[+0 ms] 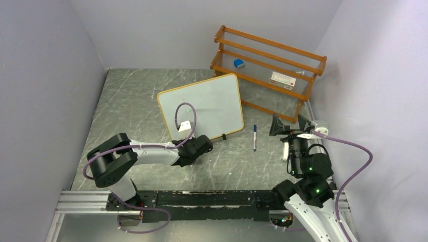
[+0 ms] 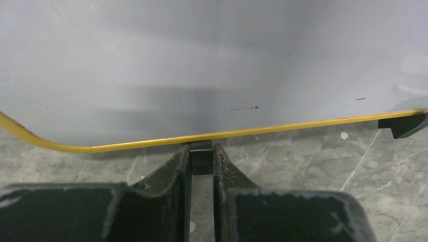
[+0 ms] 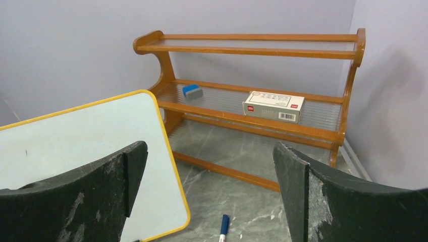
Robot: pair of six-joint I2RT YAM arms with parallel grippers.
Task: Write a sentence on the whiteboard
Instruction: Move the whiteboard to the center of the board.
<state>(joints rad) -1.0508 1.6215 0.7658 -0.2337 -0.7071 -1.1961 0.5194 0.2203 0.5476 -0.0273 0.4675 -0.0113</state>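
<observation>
The whiteboard (image 1: pixel 202 103) lies tilted on the table, its face blank apart from a few tiny specks; no blue sentence shows on it. It fills the top of the left wrist view (image 2: pixel 202 65) and the left of the right wrist view (image 3: pixel 75 136). My left gripper (image 1: pixel 208 142) (image 2: pixel 202 151) is shut on a small black clip foot (image 2: pixel 202 160) at the board's near edge. A second clip foot (image 2: pixel 405 124) sits further right. A blue-capped marker (image 1: pixel 255 137) (image 3: pixel 223 226) lies on the table right of the board. My right gripper (image 1: pixel 290 124) (image 3: pixel 209 161) is open and empty, right of the marker.
An orange wooden shelf rack (image 1: pixel 267 65) (image 3: pixel 252 118) stands at the back right against the wall. It holds a blue eraser (image 1: pixel 239 63) (image 3: pixel 192 91) and a white box (image 1: pixel 281 79) (image 3: pixel 273 106). Grey walls close in on three sides.
</observation>
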